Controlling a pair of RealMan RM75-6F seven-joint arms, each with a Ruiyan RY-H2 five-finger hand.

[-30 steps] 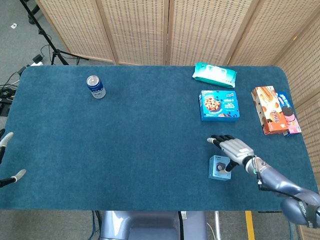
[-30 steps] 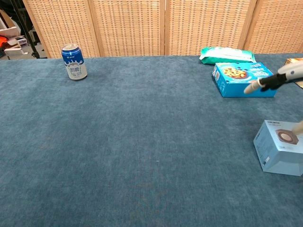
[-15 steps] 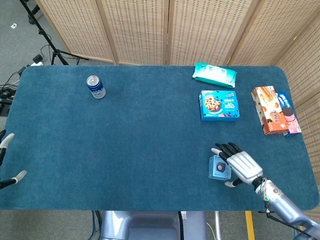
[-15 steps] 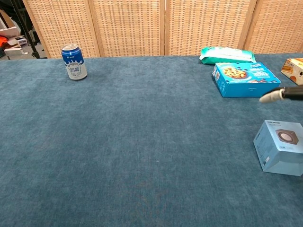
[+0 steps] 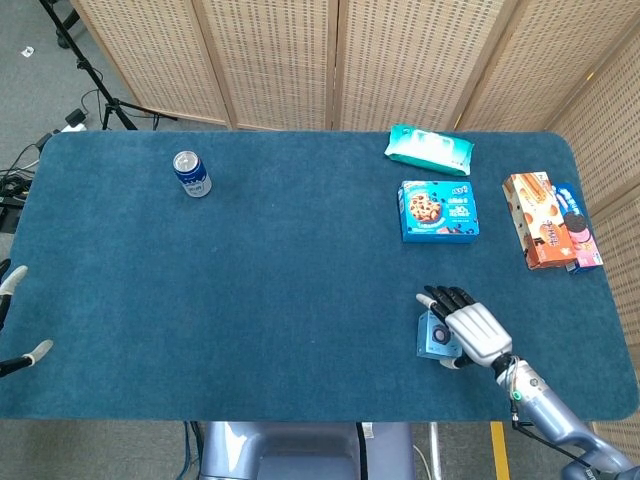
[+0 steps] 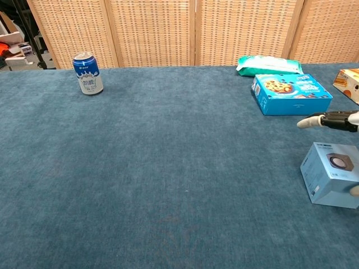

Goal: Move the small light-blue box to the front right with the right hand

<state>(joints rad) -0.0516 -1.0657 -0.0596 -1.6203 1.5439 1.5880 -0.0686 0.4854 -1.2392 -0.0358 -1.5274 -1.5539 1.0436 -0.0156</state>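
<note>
The small light-blue box lies on the blue table near the front right; the chest view shows it with a dark round print on top. My right hand hovers over its right part with the fingers stretched out flat. The fingertips reach past the far side, clear above the box. The thumb shows at the box's near right side. Nothing is gripped. Only two spread fingertips of my left hand show at the left edge, holding nothing.
A blue cookie box, a teal wipes pack and an orange snack box lie at the back right. A blue can stands at the back left. The table's front edge runs close below the box.
The right hand drew back toward the front edge, then shifted slightly left over the light-blue box. The box has not moved. The left hand is still.
</note>
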